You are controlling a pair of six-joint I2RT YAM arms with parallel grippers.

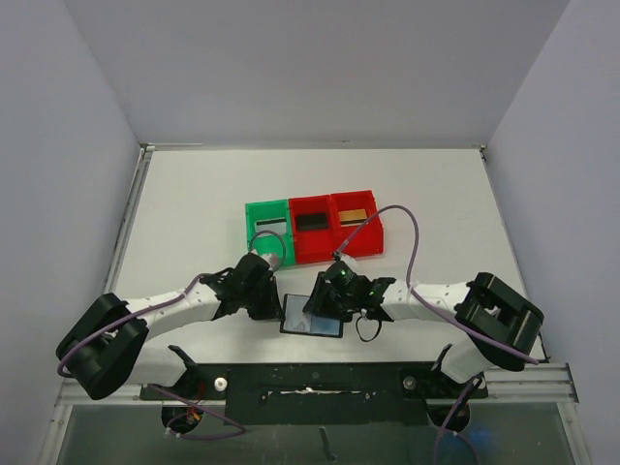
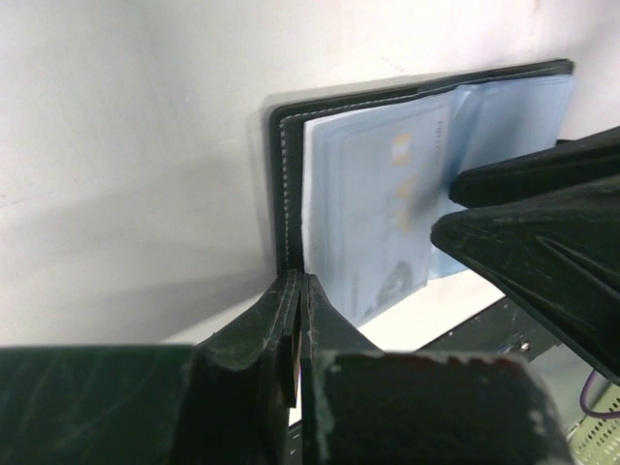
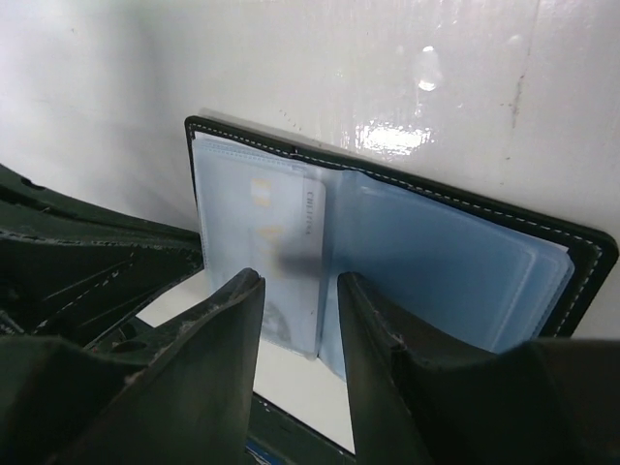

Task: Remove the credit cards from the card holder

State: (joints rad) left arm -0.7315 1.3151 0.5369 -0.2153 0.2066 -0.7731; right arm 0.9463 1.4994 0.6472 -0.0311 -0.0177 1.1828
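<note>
Top external: the card holder [image 1: 312,316] lies open at lower centre, between the left gripper [image 1: 263,289] and the right gripper [image 1: 327,296]. 3 bins [image 1: 312,250] sit just above it.

Left wrist: at bottom centre, the left gripper [image 2: 298,291] is pinched tight on the card holder's [image 2: 283,165] black edge.

Right wrist: at bottom centre, the right gripper [image 3: 295,281] stands narrowly parted, and a pale card [image 3: 257,228] in its sleeve shows in the gap.
</note>
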